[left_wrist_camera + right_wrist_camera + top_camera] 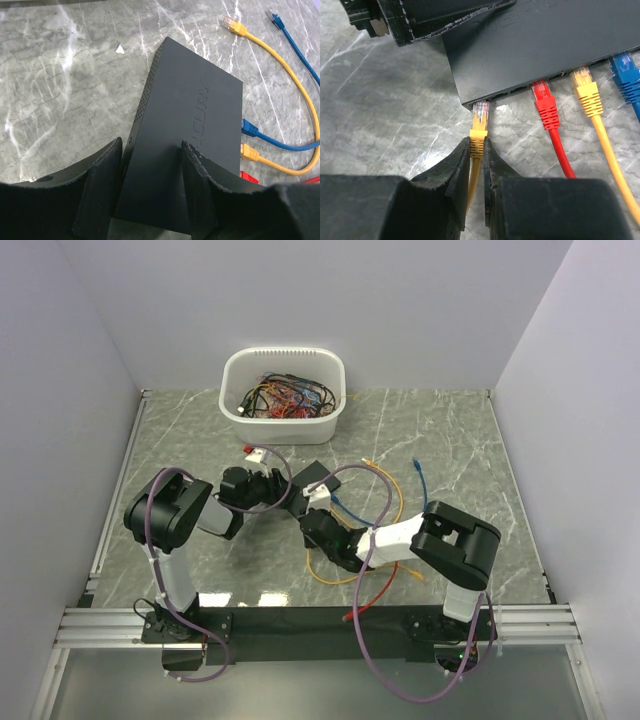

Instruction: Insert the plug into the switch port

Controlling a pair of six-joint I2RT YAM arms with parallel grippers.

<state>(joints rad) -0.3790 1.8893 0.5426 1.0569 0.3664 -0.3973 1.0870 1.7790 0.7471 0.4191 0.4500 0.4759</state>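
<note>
The switch (545, 45) is a flat matte-black box lying on the marble table. In the right wrist view my right gripper (478, 145) is shut on the ribbed boot of a yellow plug (479, 125). The plug's clear tip sits at the mouth of the switch port (481, 101) at the box's left end. My left gripper (151, 143) straddles the switch (195, 90) at its near corner, one finger against the vented side and the other lying on the top face. From above, both grippers meet at the switch (312, 476).
Red (545, 105), yellow (587, 92) and blue (627, 75) plugs sit in neighbouring ports. A white tub (232, 370) of tangled cables stands at the back. Loose yellow (232, 23) and blue (274, 16) plugs lie beyond the switch. A red cable (375, 600) trails toward the front edge.
</note>
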